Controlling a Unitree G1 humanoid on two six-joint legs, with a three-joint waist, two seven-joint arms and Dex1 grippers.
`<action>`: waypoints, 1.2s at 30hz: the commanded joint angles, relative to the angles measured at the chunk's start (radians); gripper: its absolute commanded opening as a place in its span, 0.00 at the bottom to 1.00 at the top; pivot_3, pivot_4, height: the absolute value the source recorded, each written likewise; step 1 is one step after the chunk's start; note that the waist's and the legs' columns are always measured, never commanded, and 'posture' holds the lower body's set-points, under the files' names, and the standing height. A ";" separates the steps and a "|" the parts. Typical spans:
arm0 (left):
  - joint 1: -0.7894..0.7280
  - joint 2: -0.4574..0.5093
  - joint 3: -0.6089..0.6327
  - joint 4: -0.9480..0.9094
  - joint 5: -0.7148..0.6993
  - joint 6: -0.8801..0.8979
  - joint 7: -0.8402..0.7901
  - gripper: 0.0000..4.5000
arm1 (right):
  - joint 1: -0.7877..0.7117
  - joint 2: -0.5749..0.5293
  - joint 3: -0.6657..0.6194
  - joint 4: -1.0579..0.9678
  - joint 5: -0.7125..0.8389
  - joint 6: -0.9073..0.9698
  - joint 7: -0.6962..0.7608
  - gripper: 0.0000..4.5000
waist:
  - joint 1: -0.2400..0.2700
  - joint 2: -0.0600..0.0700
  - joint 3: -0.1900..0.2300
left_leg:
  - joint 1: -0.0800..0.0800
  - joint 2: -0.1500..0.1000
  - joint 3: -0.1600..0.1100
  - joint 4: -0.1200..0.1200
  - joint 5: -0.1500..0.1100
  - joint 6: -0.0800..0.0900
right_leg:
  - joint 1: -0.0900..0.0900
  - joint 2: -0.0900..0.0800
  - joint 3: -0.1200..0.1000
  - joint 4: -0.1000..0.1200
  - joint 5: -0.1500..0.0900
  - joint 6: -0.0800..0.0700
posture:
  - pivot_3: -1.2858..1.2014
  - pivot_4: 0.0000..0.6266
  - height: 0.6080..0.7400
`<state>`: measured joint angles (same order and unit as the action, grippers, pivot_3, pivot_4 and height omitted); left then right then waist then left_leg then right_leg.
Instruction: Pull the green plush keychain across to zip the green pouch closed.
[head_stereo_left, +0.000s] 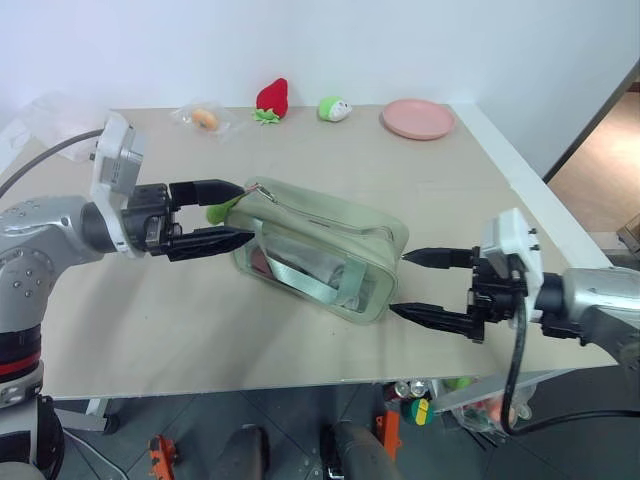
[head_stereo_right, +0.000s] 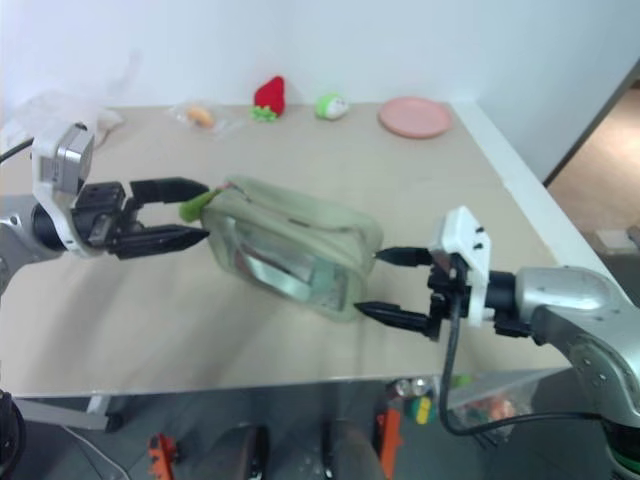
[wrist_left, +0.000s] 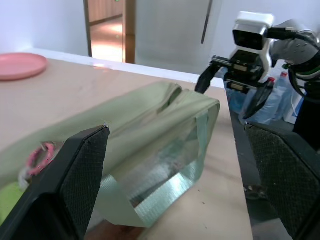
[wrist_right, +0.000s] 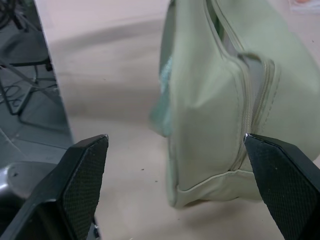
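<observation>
The green pouch (head_stereo_left: 320, 248) lay mid-table (head_stereo_left: 180, 330), its green plush keychain (head_stereo_left: 221, 210) at the end facing the left gripper (head_stereo_left: 238, 213), whose spread fingers flanked the keychain. At the pouch's other end, the right gripper (head_stereo_left: 410, 284) also stood spread, gripping nothing.

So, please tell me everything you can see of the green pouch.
The pouch is pale sage-green fabric, rectangular, with a clear plastic front panel crossed by a green strap and a zipper along its top. It lies on the table, set at a slant. The open left gripper straddles its one end, where the keychain hangs. The open right gripper stands at the other end; contact cannot be told.
</observation>
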<state>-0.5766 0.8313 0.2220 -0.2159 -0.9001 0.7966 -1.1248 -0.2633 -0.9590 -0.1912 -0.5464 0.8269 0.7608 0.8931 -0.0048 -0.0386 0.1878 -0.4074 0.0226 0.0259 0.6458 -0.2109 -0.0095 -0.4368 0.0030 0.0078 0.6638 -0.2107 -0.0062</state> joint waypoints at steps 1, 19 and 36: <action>-0.002 -0.012 0.008 -0.009 -0.010 -0.021 -0.007 1.00 | -0.069 0.028 0.029 0.032 -0.028 -0.042 0.010 1.00 | 0.000 0.000 0.000 | -0.001 0.000 0.000 0.001 0.000 0.000 | 0.000 0.000 0.000 0.000 0.000 0.000 | 0.52 0.24 1.00; 0.114 -0.051 0.063 -0.073 -0.046 -0.124 -0.010 1.00 | -0.117 0.122 0.136 0.144 -0.107 -0.126 0.138 0.08 | -0.013 0.000 0.000 | -0.001 0.002 0.000 0.005 0.000 0.000 | 0.000 0.003 0.005 0.000 0.002 0.001 | 0.52 0.24 1.00; 0.100 0.022 0.360 0.174 -0.236 -0.021 0.103 1.00 | -0.446 0.160 0.357 0.498 -0.330 -0.347 0.497 0.01 | -0.021 0.000 0.000 | 0.000 0.007 0.002 0.006 0.000 0.000 | -0.001 0.010 0.008 0.001 0.006 -0.002 | 0.52 0.24 1.00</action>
<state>-0.4784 0.8362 0.5496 -0.0288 -1.1210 0.7717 -1.0287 -0.6735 -0.8122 0.1530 -0.0852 0.5266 0.4552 1.3570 -0.0254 -0.0390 0.1878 -0.4074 0.0293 0.0274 0.6524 -0.2110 -0.0094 -0.4377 0.0125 0.0158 0.6645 -0.2046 -0.0086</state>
